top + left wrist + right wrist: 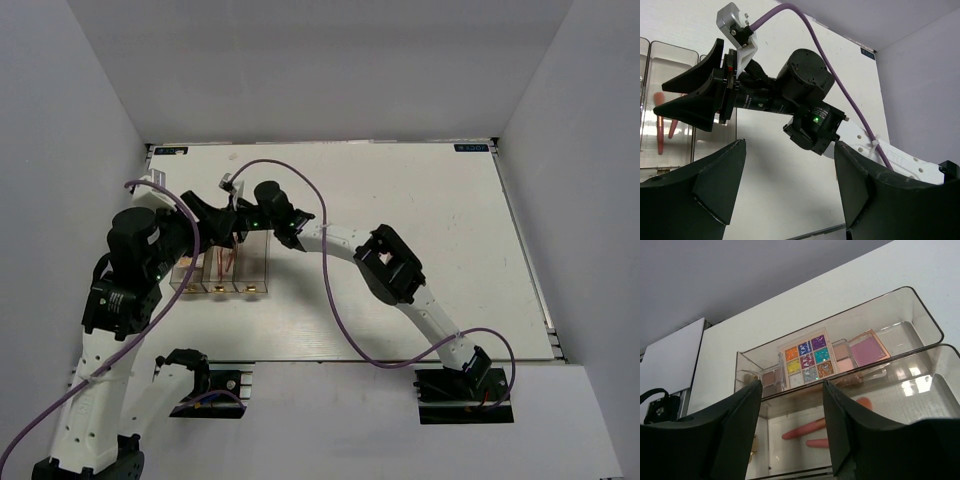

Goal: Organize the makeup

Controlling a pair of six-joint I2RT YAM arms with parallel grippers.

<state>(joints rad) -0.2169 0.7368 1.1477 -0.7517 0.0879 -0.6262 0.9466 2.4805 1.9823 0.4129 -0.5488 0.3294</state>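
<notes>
The clear three-compartment box (222,268) stands at the left middle of the table. In the right wrist view its far compartment (900,320) holds a multicolour glitter palette (807,360), a pink compact (867,347) and a brown palette (771,380). Two coral-pink sticks (805,429) lie in the nearer compartment; they also show in the top view (226,262) and the left wrist view (661,131). My right gripper (792,432) is open and empty just above the box (232,228). My left gripper (790,190) is open and empty high above it (195,222). I cannot make out the bottles.
The right arm's wrist and white link (805,90) cross in front of the left wrist camera. A purple cable (300,185) loops over the table. Grey walls enclose the white table (420,230) at the back and sides.
</notes>
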